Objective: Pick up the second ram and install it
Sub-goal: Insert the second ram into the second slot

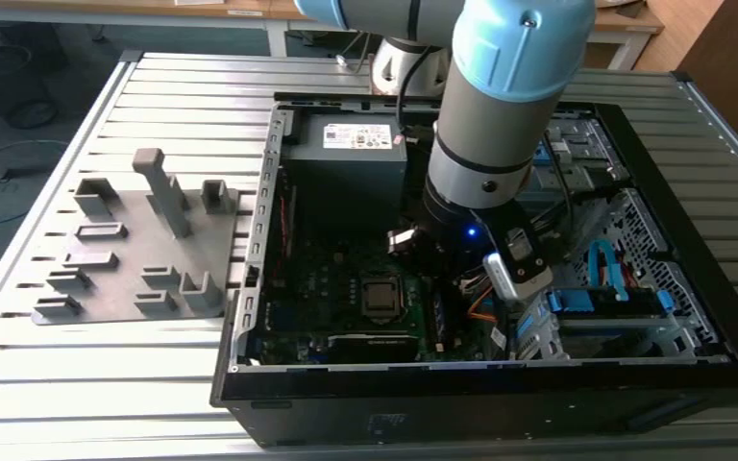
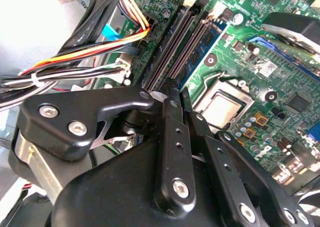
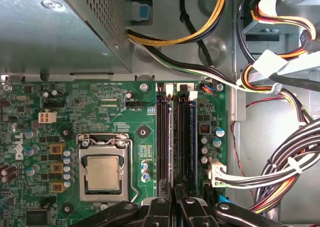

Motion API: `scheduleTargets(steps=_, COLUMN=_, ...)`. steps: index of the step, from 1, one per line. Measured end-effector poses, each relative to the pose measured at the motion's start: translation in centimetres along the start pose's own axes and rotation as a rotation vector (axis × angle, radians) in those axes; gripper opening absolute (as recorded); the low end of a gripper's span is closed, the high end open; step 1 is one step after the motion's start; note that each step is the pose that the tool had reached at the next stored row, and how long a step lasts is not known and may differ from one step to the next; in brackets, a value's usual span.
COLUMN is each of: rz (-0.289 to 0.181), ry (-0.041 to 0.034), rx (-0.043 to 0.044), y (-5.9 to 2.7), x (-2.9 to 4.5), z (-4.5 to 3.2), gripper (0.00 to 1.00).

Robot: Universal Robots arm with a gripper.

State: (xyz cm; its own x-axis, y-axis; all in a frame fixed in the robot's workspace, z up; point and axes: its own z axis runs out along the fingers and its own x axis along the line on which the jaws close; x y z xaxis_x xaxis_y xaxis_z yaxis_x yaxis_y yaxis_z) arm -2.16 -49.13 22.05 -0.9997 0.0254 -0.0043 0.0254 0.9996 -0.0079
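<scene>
Two long black memory slots (image 3: 162, 137) run side by side on the green motherboard (image 3: 100, 102), just beside the square silver processor socket (image 3: 102, 172). The second ram (image 2: 200, 49), a narrow blue-green stick, stands on edge in the outer slot; in the first wrist view it shows as a blue strip (image 3: 192, 137) along that slot. The pale-blue and grey robot arm (image 1: 498, 125) reaches down into the open black computer case (image 1: 472, 403), well away from the grey plastic fixture plate (image 1: 126, 288) on the slatted table.

The black gripper (image 2: 178, 94) sits right at the near end of the slots, seen in the first wrist view too (image 3: 175, 199). Its fingers are drawn narrow, almost together. I can't make out whether they pinch the stick or only bear on its edge.

The stick looks as if it is being seated. To do that well, I'd say the push should go straight down along the slot line, with no tilt, so both ends sink evenly. The bundled black and white cables (image 3: 280, 162) lie near and should stay clear.
</scene>
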Motion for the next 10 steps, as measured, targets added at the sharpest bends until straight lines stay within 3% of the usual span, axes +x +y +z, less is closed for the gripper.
scheduleTargets(steps=10, rz=0.000, ry=-0.0001, rx=0.0035, y=0.42, x=0.01, z=0.22, gripper=0.14)
